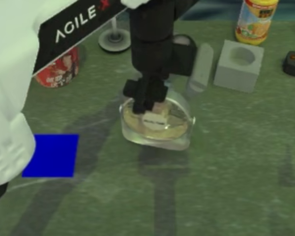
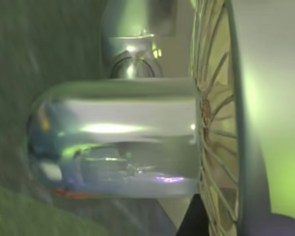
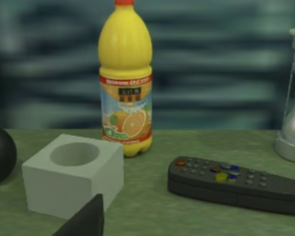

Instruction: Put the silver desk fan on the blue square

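I had my left end effector (image 1: 148, 101) directly over the silver desk fan (image 1: 157, 123), its fingers pressed on the fan's upper rim, pinching it. The fan sat on the table (image 1: 226, 172), well right of the blue square (image 1: 51, 155). My arm's cover read "AGILE"; the fan's hub label was unreadable.

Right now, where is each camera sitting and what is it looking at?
Top view: above the table, looking down at the silver desk fan, the blue square and the left arm's fingers over the fan.
Left wrist view: on the left arm, pressed close to the fan's shiny body and grille; no fingers clearly show.
Right wrist view: on the right arm, low, facing the grey cube, juice bottle and remote; a dark finger tip shows.
Shared: top and right wrist both see the cube and bottle.
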